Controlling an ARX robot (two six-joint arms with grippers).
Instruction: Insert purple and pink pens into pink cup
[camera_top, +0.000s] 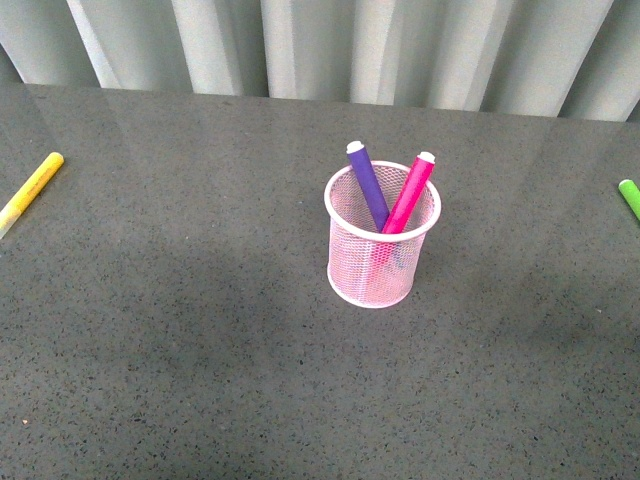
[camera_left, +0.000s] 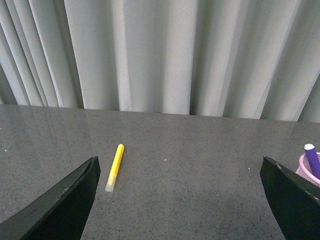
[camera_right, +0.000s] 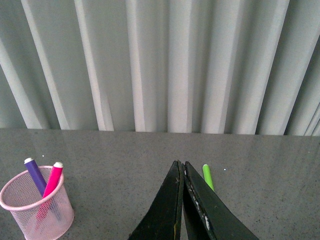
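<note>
Purple pen (camera_top: 368, 186) and pink pen (camera_top: 410, 192) both stand tilted inside pink cup (camera_top: 369, 268), mid-tabletop (camera_top: 180, 360). Left pincer (camera_left: 180, 200) spread wide, empty; right pincer (camera_right: 182, 200) clenched, empty. Judgement: insertion looks complete; keep both arms clear of the cup rim.

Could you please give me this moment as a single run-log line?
purple pen: in pink cup | pink pen: in cup | left tool: open, empty | right tool: shut, empty | yellow marker, green marker: on table
</note>
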